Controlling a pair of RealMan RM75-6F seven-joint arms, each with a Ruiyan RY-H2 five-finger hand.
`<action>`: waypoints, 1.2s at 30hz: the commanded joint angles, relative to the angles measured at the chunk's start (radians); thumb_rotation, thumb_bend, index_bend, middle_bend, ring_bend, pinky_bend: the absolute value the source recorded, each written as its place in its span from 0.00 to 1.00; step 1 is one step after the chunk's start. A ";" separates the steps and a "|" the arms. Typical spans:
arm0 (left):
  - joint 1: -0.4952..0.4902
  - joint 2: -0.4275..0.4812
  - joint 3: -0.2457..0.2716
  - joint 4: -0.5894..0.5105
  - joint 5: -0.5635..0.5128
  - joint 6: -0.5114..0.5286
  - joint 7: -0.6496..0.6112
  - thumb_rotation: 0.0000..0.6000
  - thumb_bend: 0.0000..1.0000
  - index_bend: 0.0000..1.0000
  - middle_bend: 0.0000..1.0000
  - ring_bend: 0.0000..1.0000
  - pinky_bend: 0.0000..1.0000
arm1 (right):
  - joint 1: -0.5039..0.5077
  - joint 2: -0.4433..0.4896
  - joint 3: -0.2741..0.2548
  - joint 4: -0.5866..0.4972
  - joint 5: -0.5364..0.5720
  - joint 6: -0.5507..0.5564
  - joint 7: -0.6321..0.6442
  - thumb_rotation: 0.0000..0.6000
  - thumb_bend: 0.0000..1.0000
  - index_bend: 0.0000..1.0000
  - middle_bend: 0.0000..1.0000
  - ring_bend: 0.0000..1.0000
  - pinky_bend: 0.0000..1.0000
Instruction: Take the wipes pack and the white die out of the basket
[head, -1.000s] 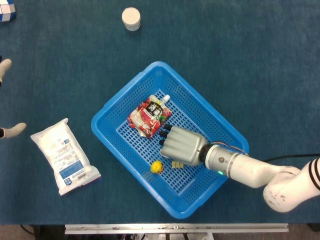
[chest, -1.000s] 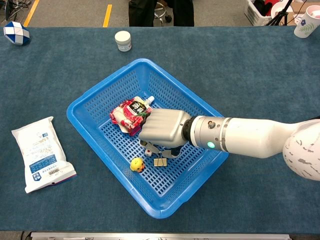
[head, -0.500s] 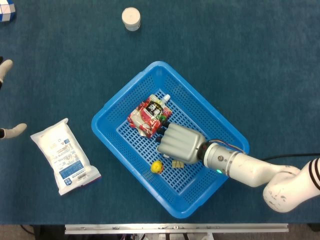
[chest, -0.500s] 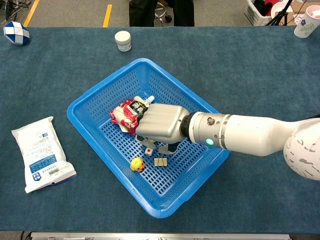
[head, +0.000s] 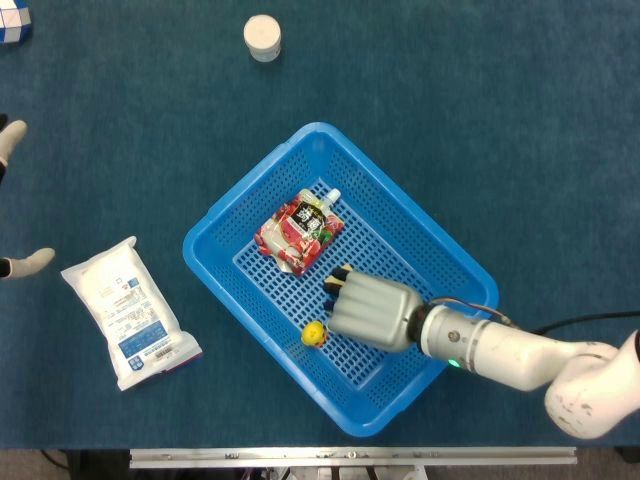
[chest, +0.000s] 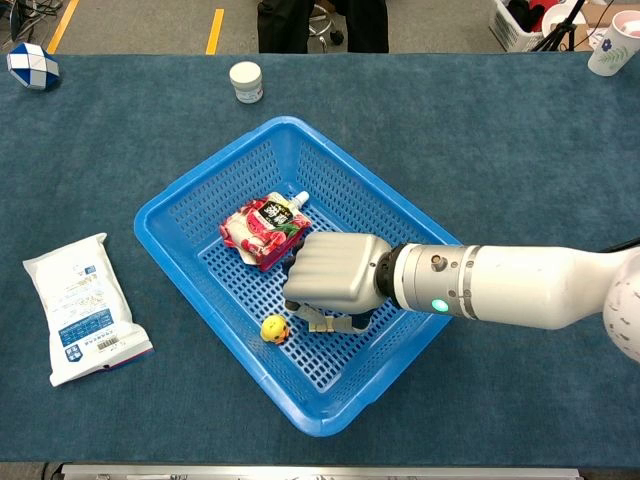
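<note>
The wipes pack (head: 130, 312) (chest: 85, 307), white with a blue label, lies flat on the table left of the blue basket (head: 320, 130) (chest: 288, 122). Inside the basket, my right hand (head: 368, 310) (chest: 335, 280) hovers palm down just above the mesh floor, fingers curled under. No view shows the white die, and the hand covers the spot where it lay. Whether the fingers hold it I cannot tell. My left hand (head: 25, 263) shows only as spread fingertips at the left edge of the head view, holding nothing.
A red drink pouch (head: 300, 230) (chest: 263, 230) and a small yellow toy (head: 314, 333) (chest: 274, 327) lie in the basket beside the hand. A white jar (head: 262, 37) (chest: 245, 81) and a blue-white puzzle ball (chest: 30, 65) sit at the table's far side.
My right hand slid off the pouch toward the near side of the basket and now covers the die that showed under its fingers before. The left hand stayed put.
</note>
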 joint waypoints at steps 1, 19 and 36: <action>-0.005 -0.002 -0.003 -0.001 -0.002 -0.004 0.003 1.00 0.00 0.00 0.00 0.00 0.00 | -0.002 0.026 -0.018 -0.031 -0.002 -0.007 0.007 1.00 0.33 0.52 0.39 0.21 0.21; -0.014 -0.008 -0.008 -0.008 -0.019 -0.010 0.020 1.00 0.00 0.00 0.00 0.00 0.00 | -0.021 0.039 -0.007 -0.013 -0.021 -0.028 0.094 1.00 0.33 0.52 0.39 0.24 0.30; -0.014 -0.014 -0.006 -0.014 -0.016 -0.006 0.029 1.00 0.00 0.00 0.00 0.00 0.00 | -0.038 0.062 0.018 -0.014 -0.059 0.008 0.123 1.00 0.33 0.52 0.39 0.25 0.34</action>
